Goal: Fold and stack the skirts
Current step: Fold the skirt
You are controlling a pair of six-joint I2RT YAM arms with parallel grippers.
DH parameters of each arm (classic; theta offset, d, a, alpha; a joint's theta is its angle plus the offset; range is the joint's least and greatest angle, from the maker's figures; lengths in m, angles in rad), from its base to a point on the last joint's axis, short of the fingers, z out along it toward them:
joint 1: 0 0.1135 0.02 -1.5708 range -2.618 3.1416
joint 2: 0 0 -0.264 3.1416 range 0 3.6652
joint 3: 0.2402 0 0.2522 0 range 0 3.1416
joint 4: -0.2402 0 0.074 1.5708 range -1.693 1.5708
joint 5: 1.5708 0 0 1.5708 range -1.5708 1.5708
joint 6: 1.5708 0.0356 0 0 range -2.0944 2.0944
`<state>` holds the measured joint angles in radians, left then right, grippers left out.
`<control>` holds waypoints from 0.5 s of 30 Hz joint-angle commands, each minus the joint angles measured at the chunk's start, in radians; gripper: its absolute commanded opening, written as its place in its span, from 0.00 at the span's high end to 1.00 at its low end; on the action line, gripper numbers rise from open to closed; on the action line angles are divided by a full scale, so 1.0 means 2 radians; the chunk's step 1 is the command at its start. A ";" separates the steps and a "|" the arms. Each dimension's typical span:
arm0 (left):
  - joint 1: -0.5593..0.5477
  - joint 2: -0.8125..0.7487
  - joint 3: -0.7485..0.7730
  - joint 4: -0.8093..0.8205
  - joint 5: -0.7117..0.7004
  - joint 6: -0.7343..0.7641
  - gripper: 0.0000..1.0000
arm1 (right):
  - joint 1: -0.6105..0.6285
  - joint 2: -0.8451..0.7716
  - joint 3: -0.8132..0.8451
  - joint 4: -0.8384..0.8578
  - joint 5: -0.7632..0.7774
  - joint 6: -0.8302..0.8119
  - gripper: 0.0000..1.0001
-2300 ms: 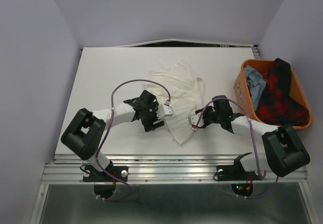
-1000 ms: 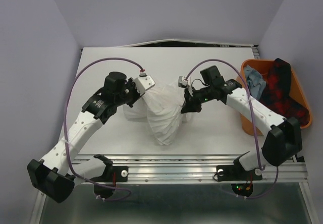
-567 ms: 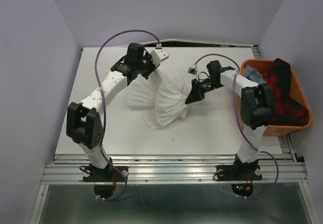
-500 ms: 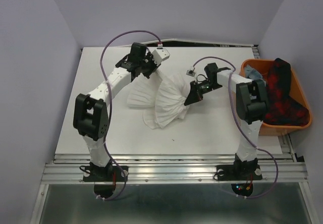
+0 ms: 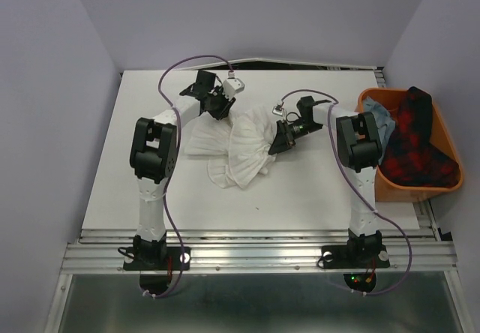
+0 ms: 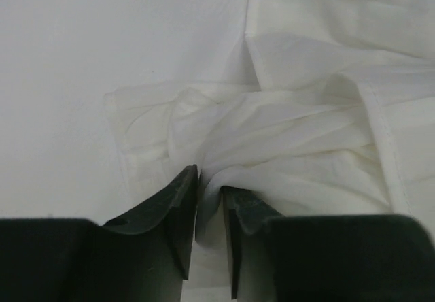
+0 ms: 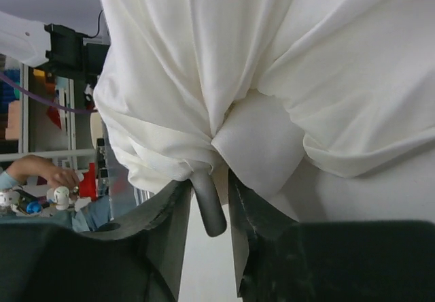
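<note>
- Hem of the white skirt point(image 5: 244, 153) lies nearest you on the counter point(image 5: 150, 190) — its length runs away toward both hands.
- Right hand point(image 5: 282, 139), slightly nearer, is clenched on bunched cloth.
- Left hand point(image 5: 216, 112), farthest: cloth sits between narrowly parted jaws — you cannot tell whether it grips.

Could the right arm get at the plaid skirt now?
Probably, once freed: the plaid skirt lies uncovered in the orange tub beside it, but the right gripper has white skirt between its jaws.
</note>
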<state>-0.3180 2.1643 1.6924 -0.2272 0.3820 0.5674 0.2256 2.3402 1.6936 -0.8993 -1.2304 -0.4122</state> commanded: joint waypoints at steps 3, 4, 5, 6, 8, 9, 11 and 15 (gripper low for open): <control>0.002 -0.056 0.061 -0.008 0.031 -0.013 0.30 | 0.001 -0.065 0.005 0.062 0.053 0.115 0.43; 0.005 -0.065 0.063 -0.020 0.037 -0.014 0.29 | 0.001 -0.074 0.005 0.070 0.066 0.135 0.41; 0.006 -0.077 0.063 -0.023 0.040 -0.018 0.19 | 0.001 -0.084 0.002 0.096 0.080 0.160 0.36; 0.008 -0.087 0.062 -0.027 0.041 -0.021 0.18 | 0.001 -0.093 0.002 0.101 0.094 0.170 0.35; 0.012 -0.124 0.053 -0.038 0.049 -0.032 0.17 | 0.001 -0.117 -0.002 0.130 0.136 0.200 0.32; 0.014 -0.148 0.042 -0.044 0.053 -0.035 0.17 | 0.001 -0.122 -0.002 0.137 0.164 0.223 0.31; 0.016 -0.172 0.025 -0.053 0.060 -0.041 0.17 | 0.001 -0.129 0.002 0.143 0.183 0.237 0.26; 0.018 -0.219 -0.023 -0.067 0.067 -0.042 0.17 | -0.004 -0.125 0.008 0.144 0.202 0.248 0.23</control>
<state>-0.2901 1.8400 1.7134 -0.3222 0.4690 0.5060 0.2234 2.0930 1.6909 -0.6659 -0.9165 0.0082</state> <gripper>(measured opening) 0.830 0.764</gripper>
